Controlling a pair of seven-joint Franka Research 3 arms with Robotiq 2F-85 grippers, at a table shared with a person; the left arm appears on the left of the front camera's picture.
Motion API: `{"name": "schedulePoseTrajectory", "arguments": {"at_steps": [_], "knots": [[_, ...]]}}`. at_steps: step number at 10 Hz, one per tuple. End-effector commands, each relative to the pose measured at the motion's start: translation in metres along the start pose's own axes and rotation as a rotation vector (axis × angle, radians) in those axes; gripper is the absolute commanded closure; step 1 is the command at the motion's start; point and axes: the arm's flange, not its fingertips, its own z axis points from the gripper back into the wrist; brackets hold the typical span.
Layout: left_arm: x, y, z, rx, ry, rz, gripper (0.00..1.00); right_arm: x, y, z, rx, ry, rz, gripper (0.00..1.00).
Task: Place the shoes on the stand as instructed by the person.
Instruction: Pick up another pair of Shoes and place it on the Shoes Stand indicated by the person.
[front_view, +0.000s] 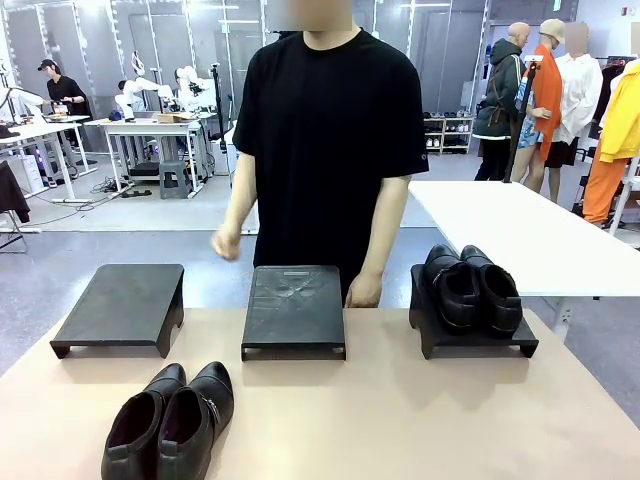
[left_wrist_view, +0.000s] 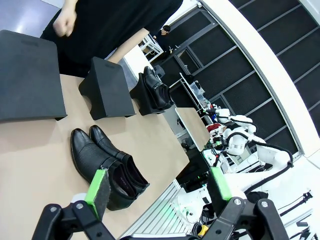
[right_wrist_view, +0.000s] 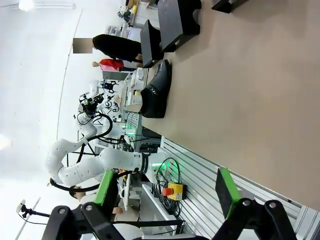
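One pair of glossy black shoes (front_view: 170, 425) lies loose on the tan table near the front left corner. It also appears as the loose pair (left_wrist_view: 105, 165) just beyond my open left gripper (left_wrist_view: 159, 186), which hovers above the table with nothing between its green pads. A second pair (front_view: 470, 288) rests on the right stand (front_view: 470, 340). The middle stand (front_view: 293, 308) and left stand (front_view: 120, 305) are bare. My right gripper (right_wrist_view: 166, 187) is open and holds nothing, off the table's near edge, far from the loose pair (right_wrist_view: 156, 90). The person (front_view: 325, 130) stands behind the middle stand, one hand (front_view: 363, 292) at its far right corner.
The person's other hand (front_view: 227, 243) hangs fisted between the left and middle stands. A white table (front_view: 520, 230) stands behind at the right. My left arm (right_wrist_view: 95, 165) shows beside the table's metal frame in the right wrist view.
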Motion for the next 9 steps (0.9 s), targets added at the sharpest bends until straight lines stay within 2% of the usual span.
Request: {"name": "schedulePoseTrajectory", "arguments": {"at_steps": [1, 9], "knots": [[0.0019, 0.0002, 0.001, -0.013, -0.002, -0.021, 0.0, 0.0, 0.0062, -0.0003, 0.011, -0.006, 0.001, 0.0], [0.0019, 0.0002, 0.001, -0.013, -0.002, -0.021, 0.0, 0.0, 0.0062, -0.0003, 0.011, -0.006, 0.001, 0.0]]}}
